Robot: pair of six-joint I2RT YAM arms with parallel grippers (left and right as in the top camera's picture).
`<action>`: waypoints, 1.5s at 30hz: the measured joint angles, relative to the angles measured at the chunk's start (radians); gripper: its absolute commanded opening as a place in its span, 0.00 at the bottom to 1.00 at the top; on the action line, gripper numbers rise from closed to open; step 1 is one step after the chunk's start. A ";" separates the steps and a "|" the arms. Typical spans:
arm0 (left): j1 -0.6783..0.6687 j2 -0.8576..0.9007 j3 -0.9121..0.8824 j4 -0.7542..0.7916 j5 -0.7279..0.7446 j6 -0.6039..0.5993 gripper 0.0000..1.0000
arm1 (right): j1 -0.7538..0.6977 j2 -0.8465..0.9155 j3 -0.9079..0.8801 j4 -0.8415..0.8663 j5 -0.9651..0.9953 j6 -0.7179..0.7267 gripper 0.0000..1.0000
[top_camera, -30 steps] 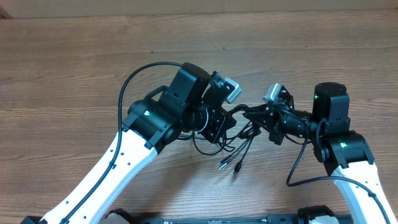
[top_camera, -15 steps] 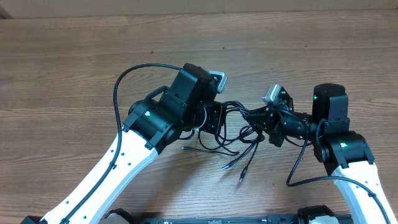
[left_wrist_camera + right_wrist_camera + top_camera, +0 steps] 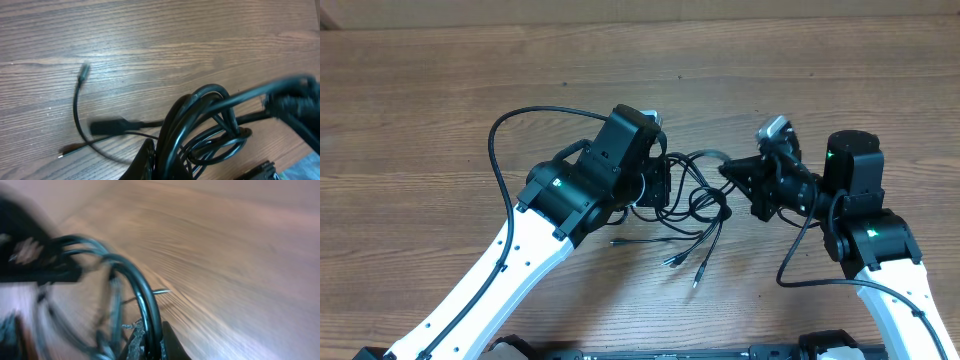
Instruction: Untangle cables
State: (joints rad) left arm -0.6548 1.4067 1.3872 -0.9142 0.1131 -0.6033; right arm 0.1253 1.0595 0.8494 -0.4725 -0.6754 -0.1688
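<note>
The cables (image 3: 698, 198) are a knot of thin black loops stretched between my two grippers at the table's middle. My left gripper (image 3: 665, 190) is shut on the bundle's left side. In the left wrist view several strands (image 3: 200, 112) run up out of the left gripper (image 3: 162, 167). My right gripper (image 3: 732, 176) is shut on a loop at the right. The blurred right wrist view shows black strands (image 3: 145, 300) pinched in the right gripper (image 3: 152, 347). Loose plug ends (image 3: 682, 268) trail toward the front of the table.
The wooden table (image 3: 440, 80) carries nothing else. The left arm's own thick cord (image 3: 510, 125) arcs out to the left, and the right arm's cord (image 3: 792, 262) hangs by its base. A loose plug (image 3: 84, 70) and a connector (image 3: 107, 126) hang above the wood.
The two grippers have drawn slightly apart, the right one shifting toward the back. The bundle has stretched and loosened, and the loose ends have spread above the table.
</note>
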 measured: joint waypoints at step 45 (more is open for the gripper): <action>0.002 0.000 0.000 0.100 0.254 0.254 0.04 | 0.000 0.000 0.000 -0.084 -0.085 -0.255 0.62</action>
State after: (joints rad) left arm -0.6529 1.4067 1.3876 -0.8139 0.3672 -0.3496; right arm 0.1249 1.0595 0.8497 -0.5560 -0.7601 -0.4236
